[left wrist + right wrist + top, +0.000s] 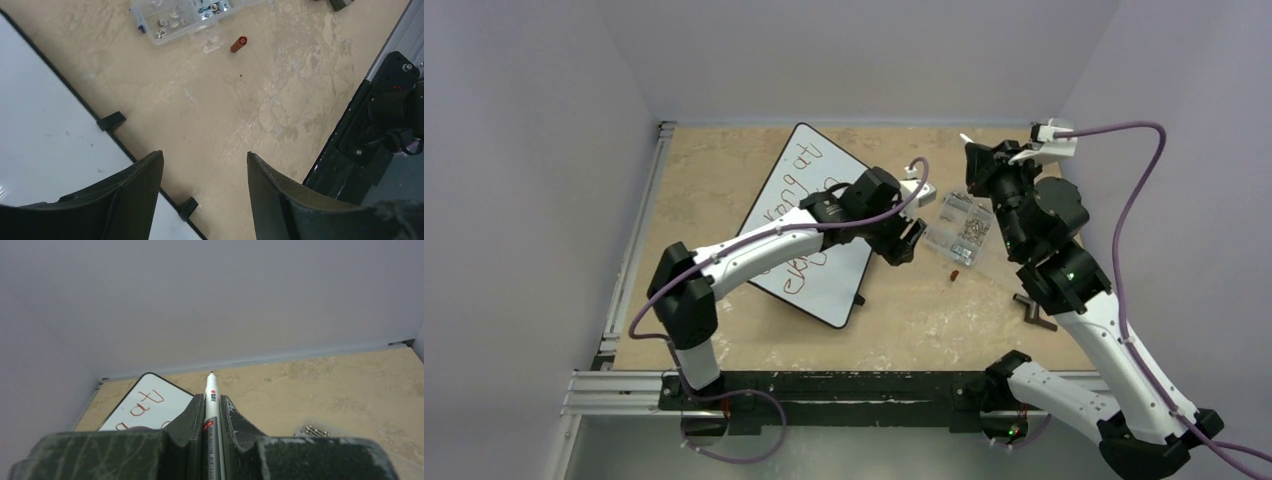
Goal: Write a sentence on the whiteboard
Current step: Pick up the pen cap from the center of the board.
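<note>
The large white black-rimmed whiteboard (832,285) is lying left of centre on the desk (924,320), its reddish-brown handwritten sentence (796,165) slanting across. The left fingers (135,200) are hanging apart, empty, just past its right rim. The right fingers (192,425) are clamping a slim white marker pen (211,400) tip-up, the board lying to their left.

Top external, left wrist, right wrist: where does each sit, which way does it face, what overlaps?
Top external: high behind the robot, looking down on the whiteboard and clear box; left arm and right arm show.
Left wrist: looks down at table and cap; open left fingers show.
Right wrist: looks across to the far wall; right fingers shut on the marker.
Shared: the whiteboard appears in all three.
</note>
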Motion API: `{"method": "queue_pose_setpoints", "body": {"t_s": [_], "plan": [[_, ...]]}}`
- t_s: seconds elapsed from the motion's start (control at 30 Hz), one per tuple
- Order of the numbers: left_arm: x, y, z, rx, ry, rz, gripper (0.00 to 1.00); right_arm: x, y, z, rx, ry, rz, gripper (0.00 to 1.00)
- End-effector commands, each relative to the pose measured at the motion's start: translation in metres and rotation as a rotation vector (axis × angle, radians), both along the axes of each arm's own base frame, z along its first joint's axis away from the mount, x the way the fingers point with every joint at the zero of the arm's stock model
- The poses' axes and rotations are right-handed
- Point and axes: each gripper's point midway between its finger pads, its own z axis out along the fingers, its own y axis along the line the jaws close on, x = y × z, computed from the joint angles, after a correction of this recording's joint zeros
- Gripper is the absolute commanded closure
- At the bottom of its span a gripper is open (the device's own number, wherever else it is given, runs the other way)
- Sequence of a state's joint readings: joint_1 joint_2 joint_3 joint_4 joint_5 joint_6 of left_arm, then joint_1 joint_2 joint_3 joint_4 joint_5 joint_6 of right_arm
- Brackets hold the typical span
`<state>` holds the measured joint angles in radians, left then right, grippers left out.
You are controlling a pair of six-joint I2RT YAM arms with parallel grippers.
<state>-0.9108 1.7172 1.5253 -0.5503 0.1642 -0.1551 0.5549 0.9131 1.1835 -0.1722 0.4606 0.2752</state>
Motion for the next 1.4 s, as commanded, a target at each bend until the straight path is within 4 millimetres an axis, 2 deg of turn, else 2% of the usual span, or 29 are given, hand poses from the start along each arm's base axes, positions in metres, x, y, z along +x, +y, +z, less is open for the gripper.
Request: {"method": "queue_pose_setpoints", "body": {"t_s": [0.0, 0.3, 0.6, 0.97, 1.37], "plan": [[-0.002, -0.047, 0.012, -0.066, -0.043, -0.154, 0.39, -0.015, -0.007, 0.032, 0.03, -0.07, 0.017, 1.0], [-0.003, -0.093, -0.034, 0.003, -0.011, -0.273, 0.48, -0.024, -0.006, 0.031, 0.057, -0.068, 0.049, 1.0], [0.001, -0.122, -0.071, 0.038, -0.008, -0.319, 0.51, -0.033, -0.01, 0.029, 0.072, -0.061, 0.053, 1.0], [0.004, -0.154, -0.085, -0.004, -0.021, -0.338, 0.51, -0.035, -0.01, 0.028, 0.069, -0.055, 0.058, 1.0], [0.007, -0.168, -0.104, -0.008, -0.001, -0.358, 0.51, -0.038, -0.008, 0.031, 0.069, -0.062, 0.077, 1.0]]}}
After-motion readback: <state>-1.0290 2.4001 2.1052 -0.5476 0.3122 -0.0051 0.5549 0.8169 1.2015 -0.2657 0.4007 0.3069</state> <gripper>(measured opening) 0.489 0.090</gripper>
